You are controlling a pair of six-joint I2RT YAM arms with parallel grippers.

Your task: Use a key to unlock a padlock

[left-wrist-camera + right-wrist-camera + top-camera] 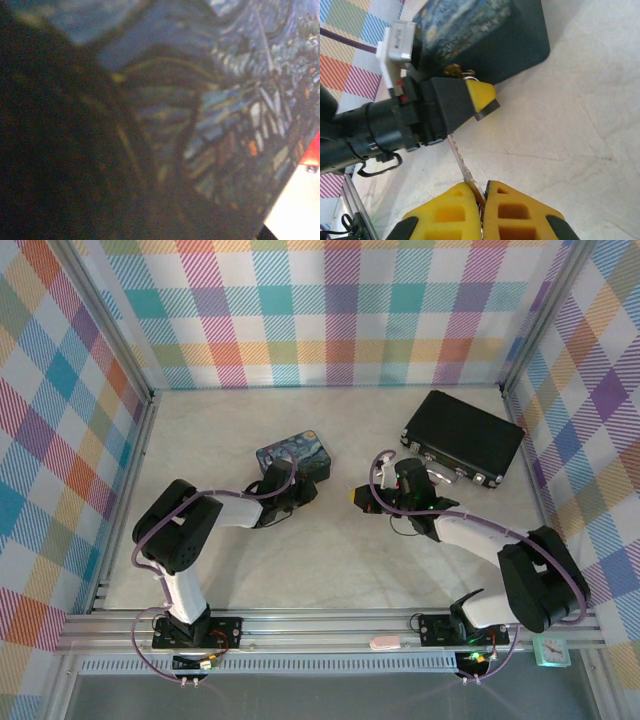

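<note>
My right gripper [482, 187] is shut on a silvery toothed key [461, 164], pinched by its head between the yellow fingers. The blade points up-left, and its tip is still short of my left gripper [481, 96]. That gripper lies against the painted tin [465, 25]. A small brassy piece with a thin silvery loop [468, 76] peeks out behind its yellow-tipped finger; whether that is the padlock I cannot tell. From above, the left gripper [300, 488] sits at the tin's [295, 455] near edge and the right gripper [360, 498] faces it. The left wrist camera is pressed close to the blurred tin [225, 100].
A black hard case [462, 435] lies at the back right, just behind my right arm. Checked walls close in three sides of the pale table [200, 440]. A small clock [551, 648] stands beyond the front rail at the right.
</note>
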